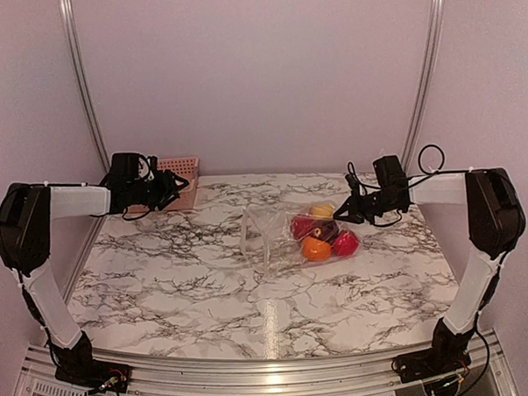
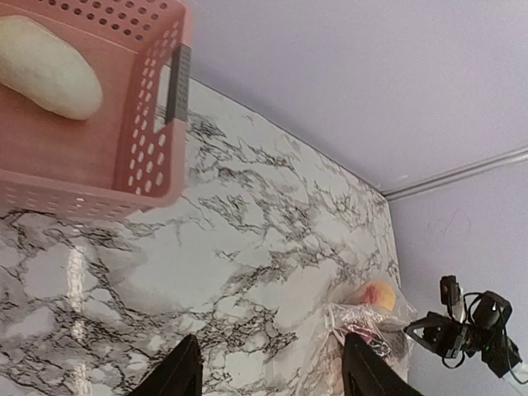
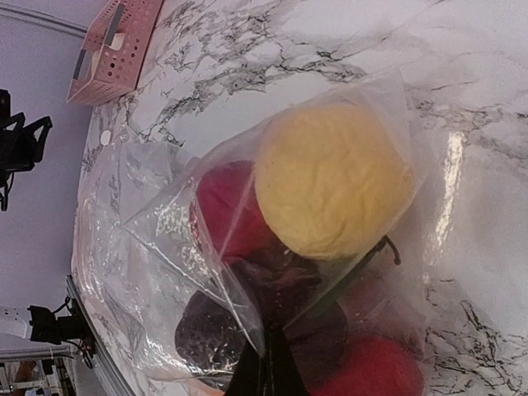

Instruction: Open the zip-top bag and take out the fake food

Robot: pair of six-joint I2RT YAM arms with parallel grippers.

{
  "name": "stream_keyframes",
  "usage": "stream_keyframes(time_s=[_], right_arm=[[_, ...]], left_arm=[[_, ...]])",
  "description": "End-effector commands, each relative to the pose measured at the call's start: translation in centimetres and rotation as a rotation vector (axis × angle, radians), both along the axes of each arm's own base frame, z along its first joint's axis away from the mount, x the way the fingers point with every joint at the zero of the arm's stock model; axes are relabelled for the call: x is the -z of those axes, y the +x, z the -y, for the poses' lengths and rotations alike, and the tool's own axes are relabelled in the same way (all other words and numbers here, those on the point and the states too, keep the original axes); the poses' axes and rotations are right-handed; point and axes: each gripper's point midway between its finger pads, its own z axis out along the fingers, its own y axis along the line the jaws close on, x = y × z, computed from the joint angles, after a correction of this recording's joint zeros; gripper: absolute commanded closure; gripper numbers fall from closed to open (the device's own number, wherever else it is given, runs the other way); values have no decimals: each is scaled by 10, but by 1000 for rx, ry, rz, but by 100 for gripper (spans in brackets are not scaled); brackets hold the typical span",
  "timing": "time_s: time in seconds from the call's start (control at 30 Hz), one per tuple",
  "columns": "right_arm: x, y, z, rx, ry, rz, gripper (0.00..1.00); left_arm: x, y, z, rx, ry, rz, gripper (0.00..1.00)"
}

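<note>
The clear zip-top bag (image 1: 274,237) lies on the marble table, right of centre. Inside it are a yellow fruit (image 1: 322,211), red pieces (image 1: 345,243), an orange one (image 1: 315,248) and a dark purple one (image 3: 214,334). My right gripper (image 1: 338,216) is shut, pinching a fold of the bag's plastic (image 3: 266,363) at the food end. The yellow fruit (image 3: 330,177) is large in the right wrist view. My left gripper (image 1: 183,183) is open and empty above the pink basket (image 1: 171,180) at the back left. A white food piece (image 2: 49,78) lies in the basket (image 2: 140,165).
The bag (image 2: 371,326) shows far off in the left wrist view, with the right arm (image 2: 466,330) beyond it. Metal rails run up the back wall at both sides. The table's near edge is a metal frame holding the arm bases.
</note>
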Motion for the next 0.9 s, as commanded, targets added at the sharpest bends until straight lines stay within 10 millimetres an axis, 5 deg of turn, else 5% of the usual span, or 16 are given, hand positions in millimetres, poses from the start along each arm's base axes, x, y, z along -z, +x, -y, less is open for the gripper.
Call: stream_keyframes(time_s=[0.0,0.17,0.37,0.87], right_arm=[[-7,-9,-11,-27,22,17,100],[2,-15,-11,-25,12,5,100],[23,-21,-3,-13,-51,-29,100],[64,-40,11,-22,-117,-92,100]], left_arm=[[15,-54,77,272,-56,5,46],[35,-101,145,425,-72,-27,59],[57,-134,193,522,-89,-75,67],[93,-126,257,551,-128,-157,72]])
